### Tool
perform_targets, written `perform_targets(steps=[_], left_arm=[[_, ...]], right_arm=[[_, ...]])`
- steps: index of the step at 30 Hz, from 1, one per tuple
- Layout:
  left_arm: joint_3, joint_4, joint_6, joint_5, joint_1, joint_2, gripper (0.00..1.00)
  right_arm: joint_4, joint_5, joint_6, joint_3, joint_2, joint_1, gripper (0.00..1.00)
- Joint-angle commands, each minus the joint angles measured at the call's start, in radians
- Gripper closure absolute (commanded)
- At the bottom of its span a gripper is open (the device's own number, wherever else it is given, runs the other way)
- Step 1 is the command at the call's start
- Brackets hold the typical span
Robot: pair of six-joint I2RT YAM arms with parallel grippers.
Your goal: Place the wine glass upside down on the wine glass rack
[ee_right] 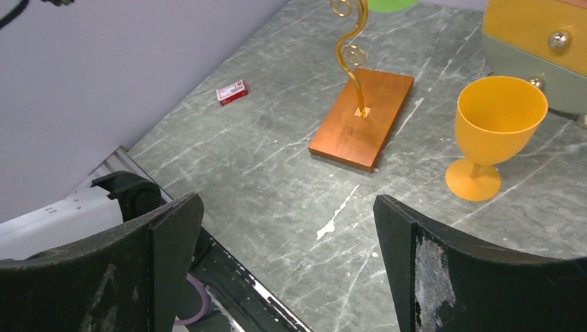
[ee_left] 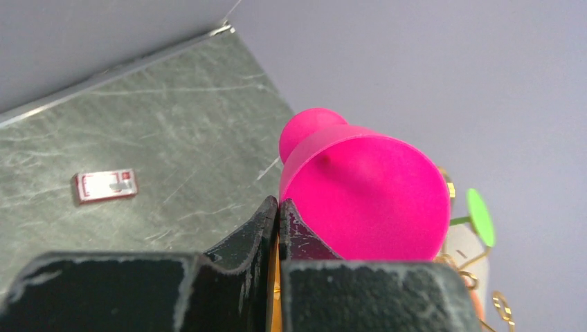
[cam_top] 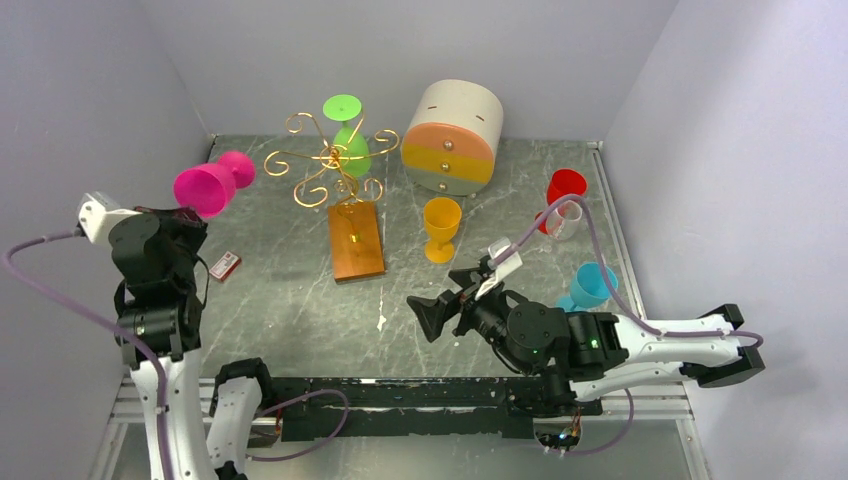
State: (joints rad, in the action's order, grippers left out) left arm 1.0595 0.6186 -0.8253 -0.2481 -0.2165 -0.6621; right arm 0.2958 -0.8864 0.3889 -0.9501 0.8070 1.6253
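Left tool [ee_left: 278, 204] clamped on pink wine glass [ee_left: 367, 194]
My right tool [ee_right: 287, 235] gapes wide, holding nothing; wine glass rack [ee_right: 361, 119] stands ahead of it on the bench [ee_right: 263, 180].

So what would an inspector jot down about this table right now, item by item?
Surface: grey marbled table, a few white scuffs.
Job's things: gold rack on a wooden base, green glass hanging upside down on it; pink glass raised at the left.
Clutter: orange glass upright, drawer box, red cup, clear cup, blue glass, small red box.
Grippers: left gripper shut on the pink glass; right gripper open, empty.
Cables: purple cable on each arm, away from the rack.
Surroundings: plain pale walls.
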Motion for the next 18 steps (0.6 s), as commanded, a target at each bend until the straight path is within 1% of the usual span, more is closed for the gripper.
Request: perform_targets(steps=[1, 5, 11, 14, 18], left_arm=[[0.078, -0.037, 0.023, 0.017, -0.008, 0.046, 0.93], [0.131, -0.035, 0.039, 0.069, -0.008, 0.083, 0.93], [0.163, -0.079, 0.066, 0.21, -0.008, 0.14, 0.93], [0.199, -0.066, 0.059, 0.27, -0.008, 0.138, 0.93], [0.228, -0.103, 0.075, 0.412, -0.008, 0.132, 0.93]], right_arm=[[-0.105, 0.031, -0.019, -0.004, 0.02, 0.002, 0.03], [-0.189, 0.075, -0.076, -0.003, 0.055, 0.004, 0.07], [-0.275, 0.101, -0.132, -0.046, 0.137, 0.003, 0.1], [-0.316, 0.191, -0.264, -0.104, 0.182, 0.003, 0.12], [-0.309, 0.185, -0.479, -0.162, 0.241, 0.003, 0.12]])
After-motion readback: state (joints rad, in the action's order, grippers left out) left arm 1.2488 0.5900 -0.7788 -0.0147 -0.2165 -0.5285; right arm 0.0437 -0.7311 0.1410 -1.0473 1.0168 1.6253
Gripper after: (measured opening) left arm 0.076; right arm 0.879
